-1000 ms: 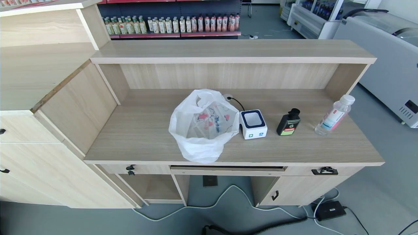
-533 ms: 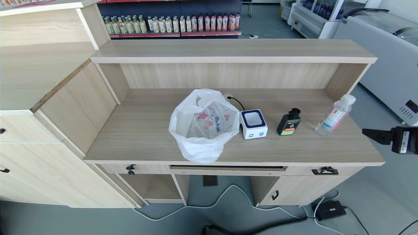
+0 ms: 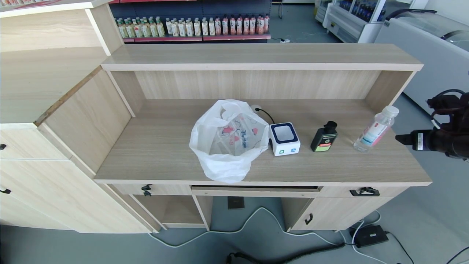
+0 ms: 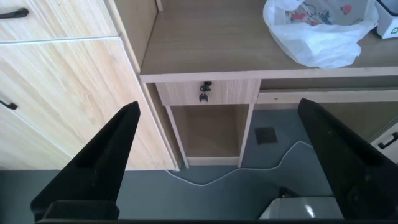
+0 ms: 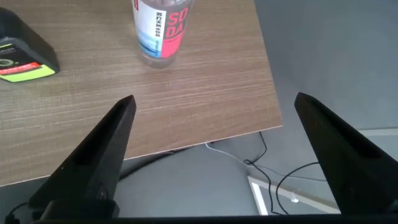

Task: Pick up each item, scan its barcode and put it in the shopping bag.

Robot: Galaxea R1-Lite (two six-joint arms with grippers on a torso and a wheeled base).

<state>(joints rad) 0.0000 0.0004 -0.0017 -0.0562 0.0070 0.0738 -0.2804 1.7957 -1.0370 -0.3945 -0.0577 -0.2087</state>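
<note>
my right claw [image 5: 214, 99] is wide open and holds nothing; in the head picture it hangs at the right edge, just past the end of the counter [image 3: 165, 154]; the water bottle [image 3: 375, 130] stands at the right side of the counter top, near my right claw but not touching it; the black bottle [image 3: 324, 137] stands a little to the left of it; the white scanner box [image 3: 284, 139] sits in the middle of the picture, between the black bottle and the shopping bag [image 3: 227, 141]; the bag is white plastic, its mouth is open, and it sits just beside the scanner; my left claw [image 4: 219, 104] is wide open too and holds nothing; it hangs high in front of the counter, over the grey floor, well apart from the bag
</note>
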